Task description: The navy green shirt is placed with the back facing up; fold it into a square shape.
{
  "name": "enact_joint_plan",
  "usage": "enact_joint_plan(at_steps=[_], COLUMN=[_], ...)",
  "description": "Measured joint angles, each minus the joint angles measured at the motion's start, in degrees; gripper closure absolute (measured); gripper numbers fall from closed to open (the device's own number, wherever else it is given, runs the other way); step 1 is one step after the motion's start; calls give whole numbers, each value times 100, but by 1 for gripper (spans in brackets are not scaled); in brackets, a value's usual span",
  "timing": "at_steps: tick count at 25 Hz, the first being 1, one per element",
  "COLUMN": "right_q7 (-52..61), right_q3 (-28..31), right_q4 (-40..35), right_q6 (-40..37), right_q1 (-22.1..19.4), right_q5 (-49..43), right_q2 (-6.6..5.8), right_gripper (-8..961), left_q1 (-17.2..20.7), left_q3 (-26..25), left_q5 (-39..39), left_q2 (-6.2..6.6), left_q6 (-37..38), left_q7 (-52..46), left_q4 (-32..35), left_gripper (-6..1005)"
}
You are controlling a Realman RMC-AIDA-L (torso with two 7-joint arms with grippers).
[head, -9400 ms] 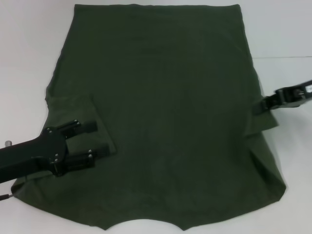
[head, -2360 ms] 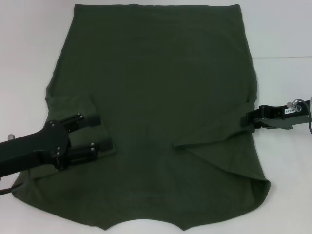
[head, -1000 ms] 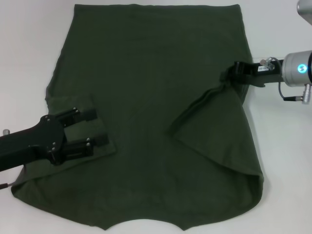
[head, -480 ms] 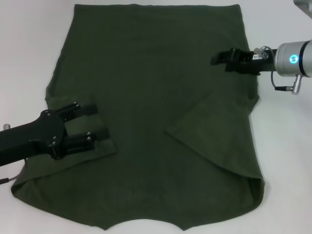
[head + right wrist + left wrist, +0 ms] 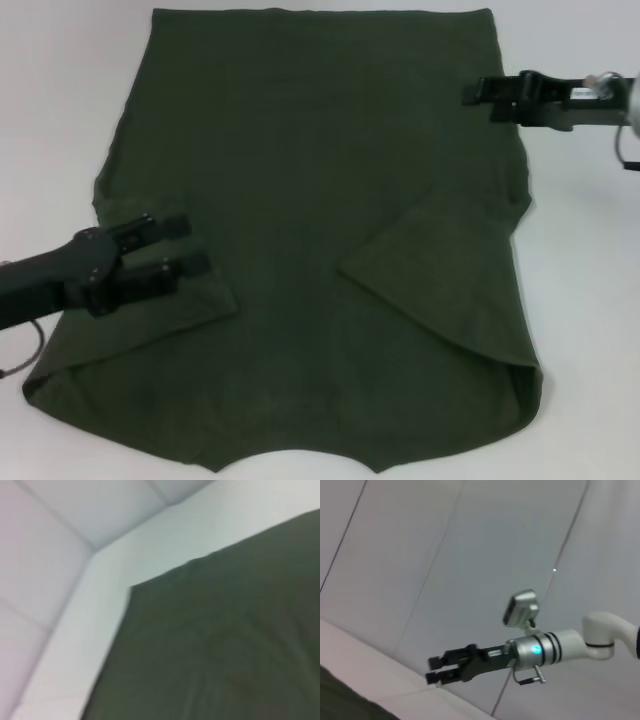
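The navy green shirt (image 5: pixel 320 150) lies flat on the white table, back up, and fills most of the head view. Its left sleeve is folded inward, and its right sleeve (image 5: pixel 440 270) lies folded in as a triangular flap. My left gripper (image 5: pixel 185 245) is open, well above the folded left sleeve, with nothing between its fingers. My right gripper (image 5: pixel 468 93) hovers above the shirt's far right edge and holds nothing. In the left wrist view the right gripper (image 5: pixel 434 669) shows its fingers slightly apart. The right wrist view shows only the shirt (image 5: pixel 225 655), table and wall.
White table (image 5: pixel 60 100) shows on both sides of the shirt, with more bare surface on the right (image 5: pixel 590 300). A light panelled wall (image 5: pixel 470 555) stands behind the table. Nothing else lies on the table.
The right gripper pulled the right sleeve inward over the shirt, let it go, then moved toward the far right. The left arm has barely moved.
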Motion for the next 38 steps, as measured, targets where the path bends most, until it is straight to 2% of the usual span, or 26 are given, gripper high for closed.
enact_joint_plan(at_steps=[5, 9, 11, 13, 19, 25, 31, 38], right_q7=[-274, -445, -460, -466, -618, -705, -804, -836], right_q3=[0, -7, -30, -62, -89, -91, -104, -176], right_q4=[-221, -219, -218, -217, -217, -227, -217, -207], right_q6=[-1169, -1835, -2049, -2178, -2635, -3115, -3170, -3137], right_q1=[-317, -442, -481, -522, -562, -523, -507, -503], right_q5=[223, 219, 203, 185, -75, -514, -715, -720], right_q2=[-253, -380, -412, -434, -481, -505, -508, -492], right_gripper=[221, 161, 132, 102, 13, 17, 21, 26], left_q1=[-11, 113, 223, 320, 484, 364, 360, 254], left_q3=[-33, -191, -211, -214, -286, -370, -515, -410], left_q5=[5, 42, 84, 141, 915, 1995, 2354, 2808], left_q2=[274, 522, 697, 808, 1025, 1120, 1136, 1109], left_q6=[134, 164, 177, 185, 130, 106, -110, -676], left_q7=[-1352, -2559, -3107, -3543, -4684, -5098, -5140, -5163], left_q4=[-17, 16, 59, 180, 590, 627, 670, 580], left_gripper=[129, 129, 130, 131, 134, 136, 137, 137])
